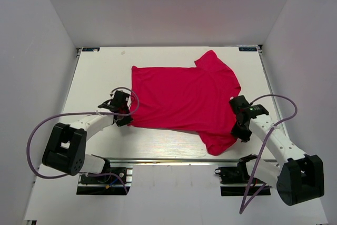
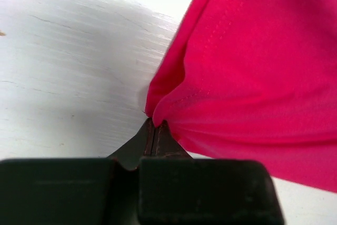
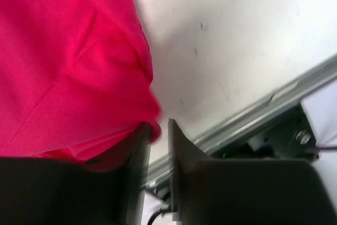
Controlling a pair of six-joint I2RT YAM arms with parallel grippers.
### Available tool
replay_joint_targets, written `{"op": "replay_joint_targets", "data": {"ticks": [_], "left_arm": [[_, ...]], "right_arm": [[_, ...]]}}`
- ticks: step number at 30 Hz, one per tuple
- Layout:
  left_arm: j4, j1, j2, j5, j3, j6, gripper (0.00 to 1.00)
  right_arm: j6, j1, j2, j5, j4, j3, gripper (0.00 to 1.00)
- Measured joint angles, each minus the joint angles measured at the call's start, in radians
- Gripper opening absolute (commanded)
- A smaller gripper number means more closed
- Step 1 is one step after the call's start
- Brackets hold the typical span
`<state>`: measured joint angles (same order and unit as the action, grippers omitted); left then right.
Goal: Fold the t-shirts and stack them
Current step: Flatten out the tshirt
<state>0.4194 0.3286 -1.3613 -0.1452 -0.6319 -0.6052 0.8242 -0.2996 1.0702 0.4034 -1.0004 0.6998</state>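
Note:
The crimson-pink t-shirt lies spread flat on the white table, one sleeve pointing to the far right and another at the near right. My left gripper sits at the shirt's near-left corner. In the left wrist view the left gripper is shut, pinching the hem of the t-shirt. My right gripper is at the near-right sleeve. In the right wrist view the right gripper has its jaws a narrow gap apart, and the t-shirt drapes over the left finger.
A metal rail runs along the table's near edge, close under the right gripper, and shows again as the rail in the right wrist view. White walls enclose the table on the left, right and far sides. Purple cables loop beside both arms.

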Motion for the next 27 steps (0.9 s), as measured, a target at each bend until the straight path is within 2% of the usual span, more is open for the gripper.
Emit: {"op": "replay_joint_targets", "data": {"ticks": [2, 4, 5, 7, 9, 13, 16, 19, 22, 27], "left_arm": [[0.024, 0.000, -0.019, -0.018, -0.023, -0.006, 0.01], [0.050, 0.000, -0.033, -0.037, -0.043, -0.010, 0.22], [0.062, 0.000, -0.039, -0.044, -0.051, -0.010, 0.63], [0.089, -0.002, -0.045, -0.055, -0.066, -0.012, 1.00], [0.127, -0.005, -0.043, -0.060, -0.085, -0.020, 1.00], [0.188, -0.004, 0.009, -0.080, -0.134, -0.037, 1.00], [0.169, -0.004, 0.091, -0.085, -0.161, -0.040, 1.00], [0.103, -0.004, 0.106, -0.076, -0.215, -0.017, 1.00], [0.030, -0.004, 0.002, -0.047, -0.335, 0.037, 1.00], [-0.112, -0.004, -0.348, 0.042, -0.588, 0.139, 1.00]], "right_arm": [[0.009, 0.004, -0.001, -0.032, -0.029, 0.000, 0.65], [0.001, 0.004, 0.008, -0.052, -0.053, 0.000, 0.79], [-0.002, 0.004, 0.018, -0.058, -0.061, 0.000, 0.81], [-0.016, 0.004, 0.047, -0.063, -0.078, 0.010, 0.86], [-0.046, 0.004, 0.070, -0.066, -0.077, 0.040, 0.90], [-0.129, 0.004, 0.104, -0.066, -0.032, 0.164, 0.90], [-0.206, 0.004, 0.122, -0.071, 0.077, 0.233, 0.90], [-0.269, 0.004, 0.156, -0.086, 0.219, 0.255, 0.90], [-0.329, 0.005, 0.262, -0.097, 0.339, 0.282, 0.90], [-0.370, 0.022, 0.520, -0.071, 0.489, 0.399, 0.90]]}}
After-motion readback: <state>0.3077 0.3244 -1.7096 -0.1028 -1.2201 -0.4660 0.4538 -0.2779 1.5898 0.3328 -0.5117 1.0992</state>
